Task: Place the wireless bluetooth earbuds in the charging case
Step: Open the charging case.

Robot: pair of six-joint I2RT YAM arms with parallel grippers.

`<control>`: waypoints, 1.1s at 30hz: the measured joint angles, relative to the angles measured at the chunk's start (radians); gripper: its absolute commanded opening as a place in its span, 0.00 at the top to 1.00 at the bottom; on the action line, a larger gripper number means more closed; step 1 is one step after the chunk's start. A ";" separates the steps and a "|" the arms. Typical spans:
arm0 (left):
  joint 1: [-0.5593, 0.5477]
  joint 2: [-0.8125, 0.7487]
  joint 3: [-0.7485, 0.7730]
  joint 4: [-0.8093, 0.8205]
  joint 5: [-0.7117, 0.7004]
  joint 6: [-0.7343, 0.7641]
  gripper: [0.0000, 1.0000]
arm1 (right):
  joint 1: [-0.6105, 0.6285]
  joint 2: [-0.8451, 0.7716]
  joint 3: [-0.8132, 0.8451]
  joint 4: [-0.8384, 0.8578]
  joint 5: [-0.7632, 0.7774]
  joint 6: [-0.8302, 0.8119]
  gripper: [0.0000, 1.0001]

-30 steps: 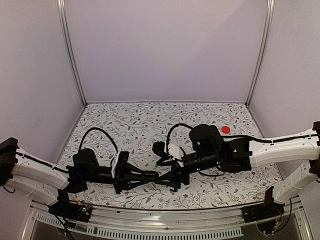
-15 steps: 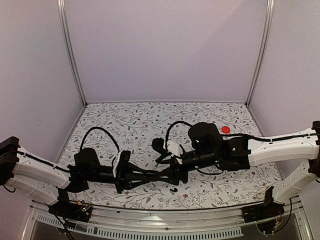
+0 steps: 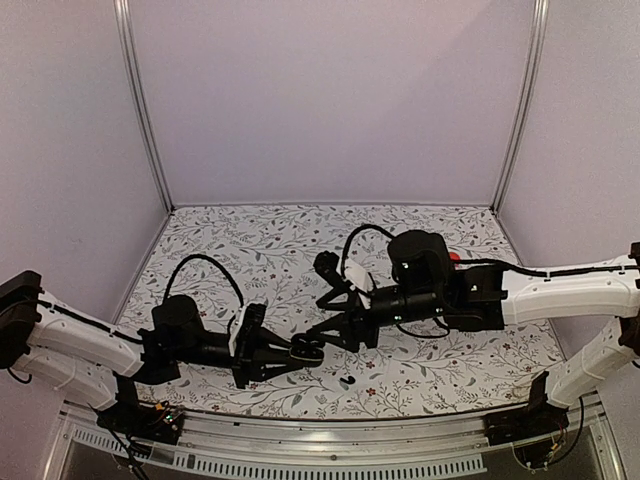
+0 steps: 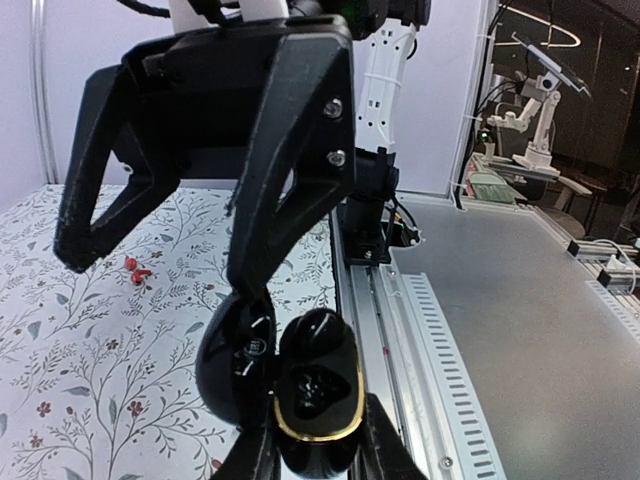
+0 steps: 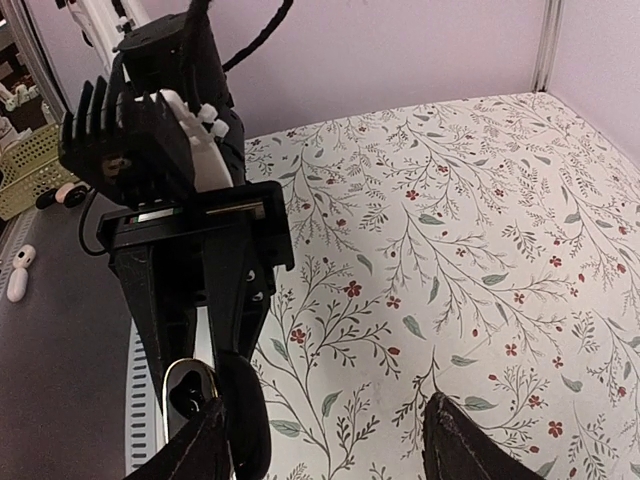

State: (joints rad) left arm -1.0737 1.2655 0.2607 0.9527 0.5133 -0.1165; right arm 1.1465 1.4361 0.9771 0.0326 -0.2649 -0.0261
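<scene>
Within the last second the right claw (image 3: 325, 335) was raised a little and brought to the open charging case (image 4: 315, 395), its fingers spread and empty, one tip at the lid. A small dark piece (image 3: 347, 381) was lying on the table; whether it was an earbud could not be told. The case was pinched in the left claw (image 4: 320, 452). The red earbuds (image 4: 134, 268) lay close together on the table, so insertion was judged not yet done.
</scene>
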 measured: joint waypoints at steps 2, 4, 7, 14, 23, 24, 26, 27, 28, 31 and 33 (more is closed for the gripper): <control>0.000 0.000 0.000 -0.001 0.004 0.001 1.00 | -0.010 0.000 0.000 0.006 0.002 0.006 0.36; -0.002 0.000 0.000 -0.001 0.011 0.004 1.00 | -0.016 -0.001 0.000 0.013 0.006 0.009 0.36; -0.002 0.000 0.000 -0.001 0.018 0.004 1.00 | -0.018 -0.001 0.000 0.018 0.012 0.011 0.36; 0.006 0.000 0.000 0.002 0.018 -0.006 1.00 | -0.038 -0.015 -0.006 0.021 0.016 0.011 0.34; 0.024 -0.003 -0.015 0.030 0.020 -0.035 1.00 | -0.056 -0.146 -0.082 0.093 -0.118 0.015 0.31; 0.024 -0.005 -0.014 0.029 0.021 -0.035 1.00 | -0.051 -0.137 -0.081 0.095 -0.133 0.014 0.32; 0.024 -0.010 -0.014 0.021 0.021 -0.035 1.00 | -0.040 -0.109 -0.073 0.093 -0.150 0.012 0.33; 0.024 -0.011 -0.012 0.018 0.021 -0.035 1.00 | -0.037 -0.092 -0.068 0.091 -0.158 0.010 0.33; 0.024 -0.013 -0.010 0.013 0.021 -0.035 1.00 | -0.034 -0.078 -0.064 0.089 -0.163 0.008 0.33; 0.024 -0.021 -0.005 0.007 0.021 -0.035 1.00 | -0.024 -0.040 -0.047 0.070 -0.175 0.002 0.33; 0.024 -0.025 -0.005 0.006 0.021 -0.036 1.00 | -0.014 -0.020 -0.032 0.056 -0.177 -0.003 0.34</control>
State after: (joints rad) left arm -1.0496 1.2407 0.2562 0.9588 0.5346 -0.1524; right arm 1.1324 1.4162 0.9451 0.0887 -0.4416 -0.0296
